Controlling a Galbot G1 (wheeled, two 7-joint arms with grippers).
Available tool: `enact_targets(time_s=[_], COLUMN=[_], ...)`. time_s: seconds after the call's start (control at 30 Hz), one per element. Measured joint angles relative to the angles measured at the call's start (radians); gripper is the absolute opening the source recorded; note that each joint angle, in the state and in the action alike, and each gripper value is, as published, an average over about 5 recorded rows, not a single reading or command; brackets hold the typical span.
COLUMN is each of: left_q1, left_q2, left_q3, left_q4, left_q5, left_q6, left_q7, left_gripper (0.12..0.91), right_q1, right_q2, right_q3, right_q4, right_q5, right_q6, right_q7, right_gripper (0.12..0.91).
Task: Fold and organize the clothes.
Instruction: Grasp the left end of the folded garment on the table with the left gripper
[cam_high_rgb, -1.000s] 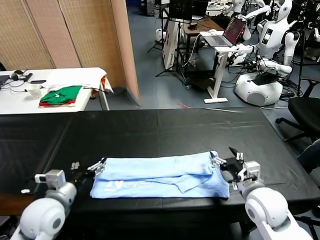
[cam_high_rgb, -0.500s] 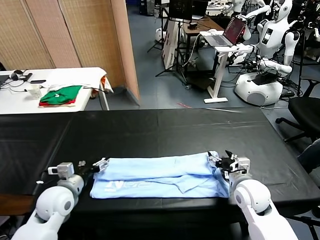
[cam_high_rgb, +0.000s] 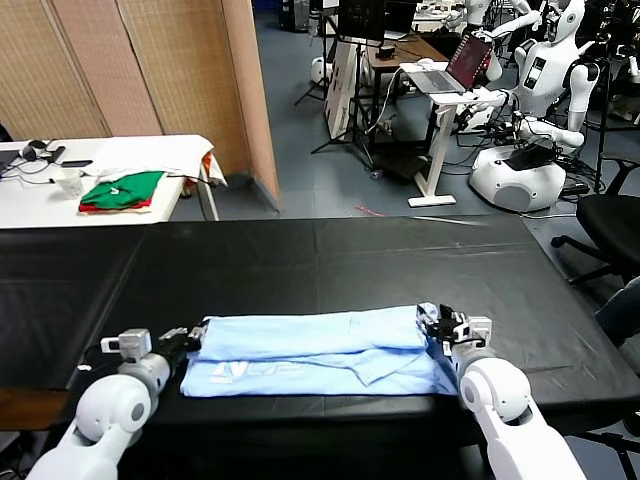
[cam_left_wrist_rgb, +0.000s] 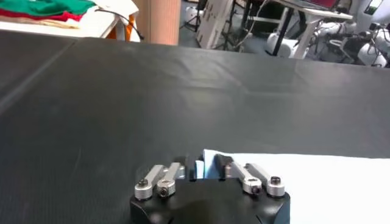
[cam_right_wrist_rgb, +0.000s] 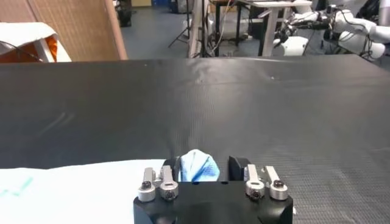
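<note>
Clothes (cam_high_rgb: 315, 352), one pale blue T-shirt folded into a long band, lie along the desk's (cam_high_rgb: 330, 255) near edge. We see our left end effector (cam_high_rgb: 193, 336) closing on the shirt's left end, and our right end effector (cam_high_rgb: 440, 327) closing around a bunched right corner.

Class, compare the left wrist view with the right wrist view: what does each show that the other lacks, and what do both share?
Only the left wrist view shows the left end effector closing on the flat edge of the light-blue T-shirt, plus green-and-red folded garments on a white table beyond. Only the right wrist view shows the right end effector with a bunched fold of the shirt between its fingers, and a brown partition. Both share the T-shirt and the black table.
</note>
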Motion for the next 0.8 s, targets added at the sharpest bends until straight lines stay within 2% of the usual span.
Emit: enact_targets(time_s=[0.1, 0.2, 0.3, 0.53, 0.6, 0.73, 0.8], left_q1=[-0.013, -0.030, -0.052, -0.092, -0.094, -0.092, -0.089], left_q2=[-0.006, -0.009, -0.012, -0.025, -0.026, -0.031, -0.035], left_q3=[0.014, 0.033, 0.052, 0.074, 0.074, 0.067, 0.060], left_q4=[0.009, 0.023, 0.041, 0.078, 0.083, 0.085, 0.084], left_q5=[0.023, 0.087, 0.166, 0.231, 0.234, 0.247, 0.262], left_q6=[-0.012, -0.047, -0.081, -0.101, -0.104, -0.118, -0.134], left_q7=[0.001, 0.012, 0.023, 0.023, 0.023, 0.040, 0.054], left_gripper=[0.188, 0.150, 0.146, 0.146, 0.146, 0.153, 0.213], right_q1=[0.006, 0.014, 0.021, 0.035, 0.032, 0.018, 0.008], right_q2=[0.007, 0.014, 0.017, 0.003, -0.001, -0.007, -0.013], right_q3=[0.001, 0.004, 0.006, -0.002, -0.002, 0.004, 0.008], right_q4=[-0.010, -0.021, -0.032, -0.048, -0.045, -0.027, -0.012], right_q5=[-0.008, -0.010, -0.009, 0.016, 0.019, 0.014, 0.012], right_q6=[0.022, 0.042, 0.060, 0.094, 0.103, 0.135, 0.147], right_q7=[0.031, 0.055, 0.051, -0.042, -0.066, -0.111, -0.126], right_gripper=[0.371, 0.209, 0.160, 0.173, 0.221, 0.439, 0.572])
